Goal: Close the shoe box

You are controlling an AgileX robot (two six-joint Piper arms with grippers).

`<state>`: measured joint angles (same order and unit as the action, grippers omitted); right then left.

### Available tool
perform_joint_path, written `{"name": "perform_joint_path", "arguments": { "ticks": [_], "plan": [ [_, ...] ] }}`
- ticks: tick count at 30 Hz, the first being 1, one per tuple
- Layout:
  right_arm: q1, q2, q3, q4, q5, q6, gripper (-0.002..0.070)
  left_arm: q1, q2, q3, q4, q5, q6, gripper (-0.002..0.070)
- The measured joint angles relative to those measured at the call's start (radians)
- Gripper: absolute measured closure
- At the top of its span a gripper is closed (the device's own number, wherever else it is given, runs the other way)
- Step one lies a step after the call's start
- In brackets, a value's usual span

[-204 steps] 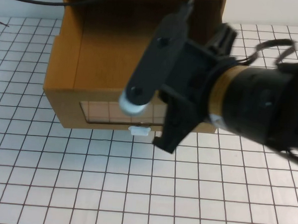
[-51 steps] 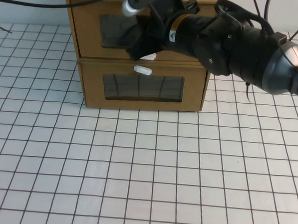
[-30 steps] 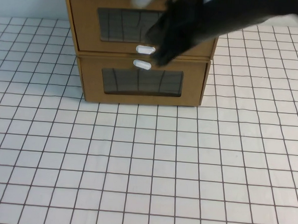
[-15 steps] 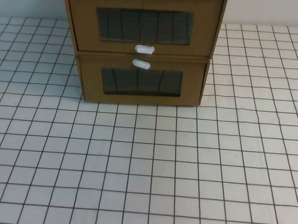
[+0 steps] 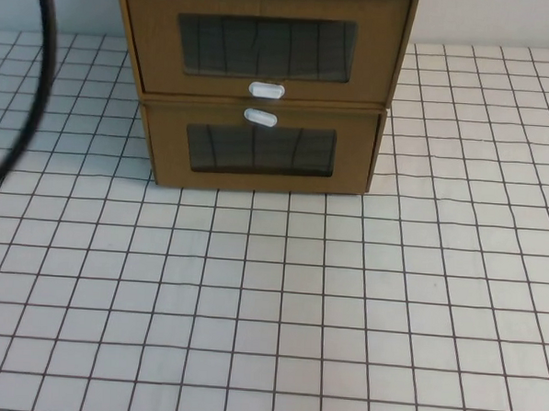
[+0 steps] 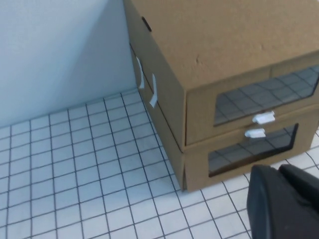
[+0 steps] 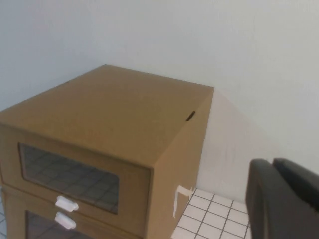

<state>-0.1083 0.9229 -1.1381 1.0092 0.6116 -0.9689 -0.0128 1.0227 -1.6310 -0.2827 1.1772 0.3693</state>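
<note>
Two brown boxes stand stacked at the bench's (image 5: 278, 307) far edge; the upper, the shoe box (image 5: 264, 44), sits pushed in flush. Left gripper (image 6: 285, 204) hangs off its front corner, right gripper (image 7: 284, 199) beside its side wall, each pressed together.

Shoe box (image 5: 264, 56) sat flush and shut, stacked on the matching lower box (image 5: 261, 150) at the bench's (image 5: 343, 310) far edge. Its white pull tab (image 5: 267, 90) nearly met the lower box's tab (image 5: 261, 118). A black cable (image 5: 36, 92) curved down on my left. Neither of my grippers showed.
</note>
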Motion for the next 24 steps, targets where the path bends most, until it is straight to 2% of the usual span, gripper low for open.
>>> {"name": "perform_joint_path", "arguments": {
  "ticks": [4, 10, 19, 24],
  "plan": [
    [0.035, -0.091, 0.133, 0.044, -0.057, -0.099, 0.0689, -0.047, -0.160, 0.289, 0.001, -0.193, -0.018, 0.0680],
    [0.049, -0.264, 0.288, 0.044, -0.131, -0.122, 0.0689, -0.053, -0.406, 0.682, -0.001, -0.522, -0.041, 0.0680],
    [0.049, -0.554, 0.522, 0.046, -0.089, -0.122, 0.0689, -0.053, -0.654, 1.127, -0.005, -0.749, -0.122, 0.0680],
    [0.049, -0.670, 0.653, 0.016, -0.103, -0.123, 0.0689, -0.053, -0.692, 1.280, -0.005, -0.831, -0.192, 0.0680]
  ]
}}
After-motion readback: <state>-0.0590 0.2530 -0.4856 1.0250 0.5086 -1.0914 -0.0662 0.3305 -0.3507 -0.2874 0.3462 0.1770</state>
